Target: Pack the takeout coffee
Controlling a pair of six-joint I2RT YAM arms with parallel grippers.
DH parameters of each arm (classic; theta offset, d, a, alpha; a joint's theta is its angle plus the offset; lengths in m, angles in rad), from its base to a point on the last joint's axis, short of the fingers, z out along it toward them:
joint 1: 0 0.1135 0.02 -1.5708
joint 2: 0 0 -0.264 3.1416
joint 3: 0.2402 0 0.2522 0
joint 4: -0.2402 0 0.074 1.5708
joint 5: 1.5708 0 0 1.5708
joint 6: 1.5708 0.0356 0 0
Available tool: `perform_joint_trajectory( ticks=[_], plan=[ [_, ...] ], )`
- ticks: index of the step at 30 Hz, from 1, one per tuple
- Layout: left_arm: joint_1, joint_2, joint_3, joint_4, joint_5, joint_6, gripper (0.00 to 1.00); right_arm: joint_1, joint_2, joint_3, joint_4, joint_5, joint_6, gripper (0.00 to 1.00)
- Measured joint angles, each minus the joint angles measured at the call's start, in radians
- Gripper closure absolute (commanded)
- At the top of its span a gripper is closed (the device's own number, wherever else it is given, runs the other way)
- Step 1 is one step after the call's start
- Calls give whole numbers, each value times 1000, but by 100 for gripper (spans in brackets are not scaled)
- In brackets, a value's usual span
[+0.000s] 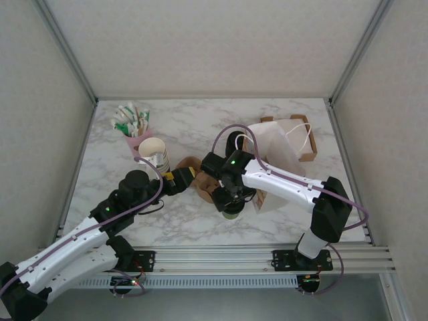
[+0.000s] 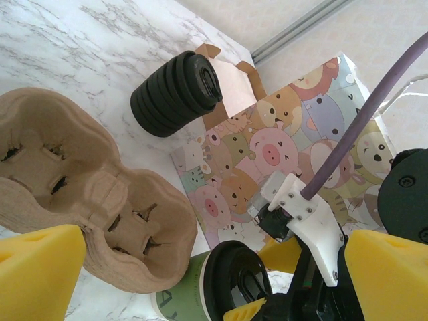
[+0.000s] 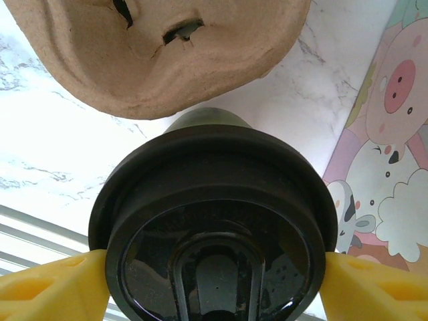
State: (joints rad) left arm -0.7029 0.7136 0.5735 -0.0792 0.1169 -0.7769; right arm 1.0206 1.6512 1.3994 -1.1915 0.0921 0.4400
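The takeout coffee [image 1: 232,213] stands on the marble table near the front, with olive-green sides [image 2: 184,294] and a round black lid [image 3: 214,227]. My right gripper [image 1: 231,199] comes down over it, and its yellow fingers [image 3: 47,287] are closing in on both sides of the lid rim, not yet shut on the cup. A brown pulp cup carrier [image 1: 202,182] lies just behind and left of the cup, close against it [image 2: 87,200] [image 3: 167,53]. My left gripper [image 1: 178,178] [image 2: 214,284] hovers at the carrier's left end, open, with nothing between its fingers.
A paper bag with cartoon animals [image 1: 277,160] [image 2: 287,134] lies right of the cup, under the right arm. Behind it are a brown cardboard box [image 1: 304,137] and a stack of black lids [image 2: 177,93]. Stacked paper cups [image 1: 154,152] and a pink holder of sachets [image 1: 134,124] stand back left.
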Motion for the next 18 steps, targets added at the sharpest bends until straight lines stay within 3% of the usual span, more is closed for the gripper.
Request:
perform_joint_trajectory(
  ticks=[18],
  plan=[
    [1, 0, 0, 0, 0, 8, 0, 0, 0, 0, 0, -3, 2, 26]
  ],
)
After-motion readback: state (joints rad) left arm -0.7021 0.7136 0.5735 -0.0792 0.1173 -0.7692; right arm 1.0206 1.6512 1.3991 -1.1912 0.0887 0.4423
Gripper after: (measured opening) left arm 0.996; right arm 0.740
